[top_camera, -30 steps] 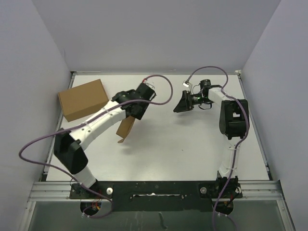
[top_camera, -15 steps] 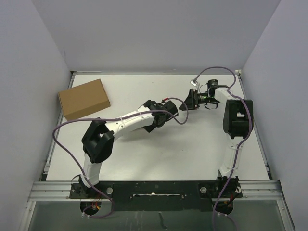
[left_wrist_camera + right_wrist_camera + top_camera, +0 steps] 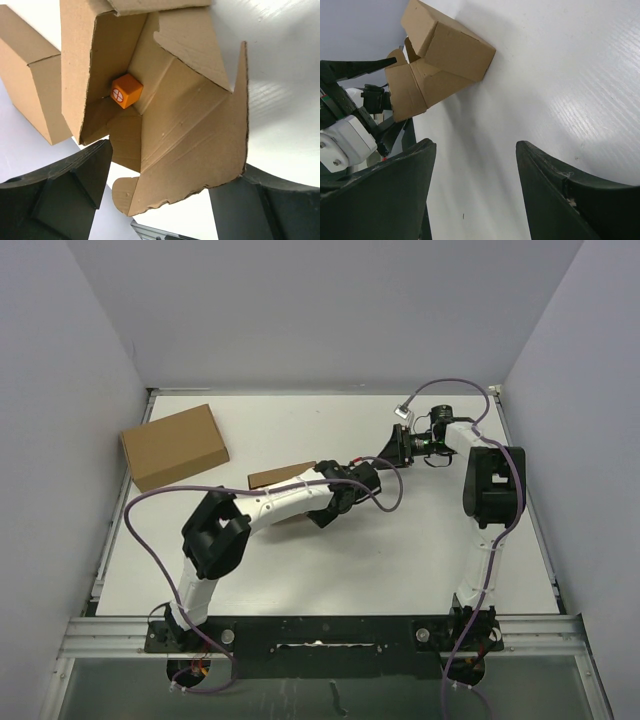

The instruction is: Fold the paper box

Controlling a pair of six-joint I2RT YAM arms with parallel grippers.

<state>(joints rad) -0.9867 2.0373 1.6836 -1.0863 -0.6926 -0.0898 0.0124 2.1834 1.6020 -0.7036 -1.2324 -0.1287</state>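
the paper box (image 3: 281, 476) lies near the middle of the counter (image 3: 400, 560), partly under the left arm, its flaps unfolded and a small orange cube (image 3: 126, 91) sitting inside. the left end effector (image 3: 167, 167) stands open, with a loose flap lying between its spread fingers. the right end effector (image 3: 475, 145) is open and empty, to the right of the box. a bigger plain box (image 3: 173, 445) sits at the far left.

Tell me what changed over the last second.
The left gripper swung right to mid-table, fingers now apart; the paper box now lies under its arm, slightly farther back. The right gripper shifted slightly right and back. The big box stayed put.
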